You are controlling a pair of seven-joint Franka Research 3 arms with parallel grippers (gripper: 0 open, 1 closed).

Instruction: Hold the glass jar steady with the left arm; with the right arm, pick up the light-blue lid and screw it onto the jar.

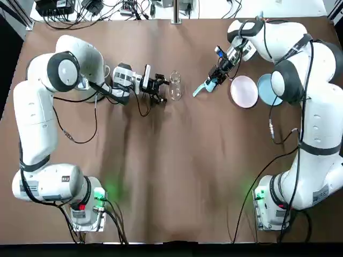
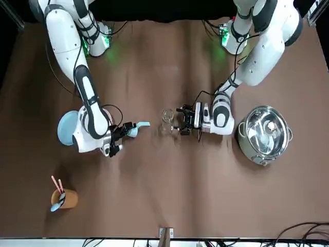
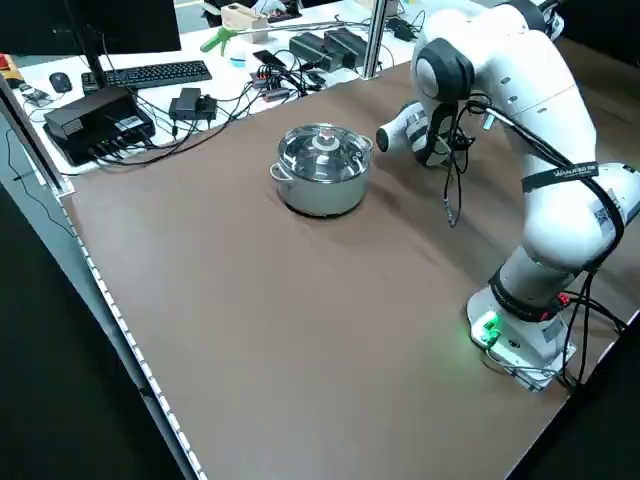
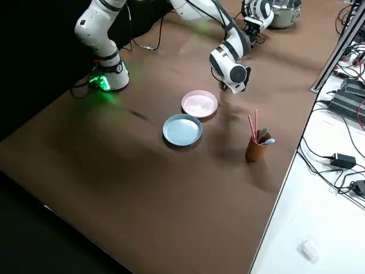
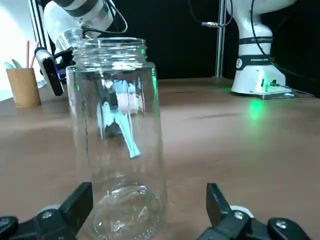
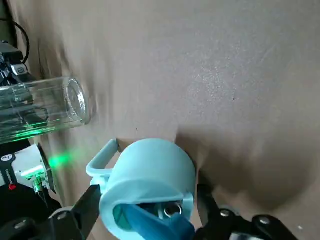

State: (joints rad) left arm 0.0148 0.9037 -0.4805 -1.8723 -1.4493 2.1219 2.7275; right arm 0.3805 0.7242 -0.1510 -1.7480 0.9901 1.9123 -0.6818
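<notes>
While right gripper [image 1: 211,83] grips the light-blue lid [image 1: 200,89] near the glass jar [image 1: 175,85], I note left gripper [image 1: 162,85] open at it; screwing pending.

We can read no word or number with certainty. A dark line of lettering [image 3: 572,172] runs along a link of the left arm [image 3: 560,215], too small for us to make out. Printed stickers [image 1: 29,187] sit on that arm's base and on the base of the right arm [image 1: 320,194], equally unreadable.
</notes>
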